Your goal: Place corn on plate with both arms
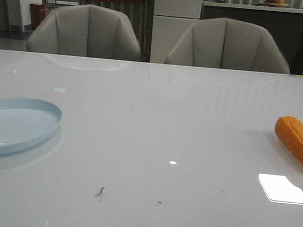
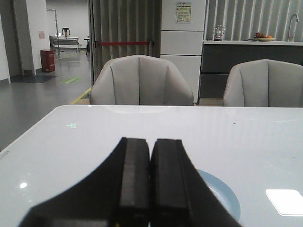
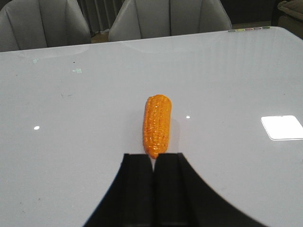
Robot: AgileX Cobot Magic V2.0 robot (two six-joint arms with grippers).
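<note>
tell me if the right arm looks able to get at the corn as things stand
Probably yes. In the right wrist view the corn lies alone on the bare table, just ahead of the right gripper, with nothing between them. The fingers are shut, though, so they would need to open first.

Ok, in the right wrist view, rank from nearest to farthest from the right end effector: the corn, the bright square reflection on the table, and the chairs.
1. The corn, on the table just ahead of the closed right end effector, its near tip almost at the fingertips.
2. The bright square reflection, off to one side on the tabletop.
3. The chairs, beyond the table's far edge.
</note>
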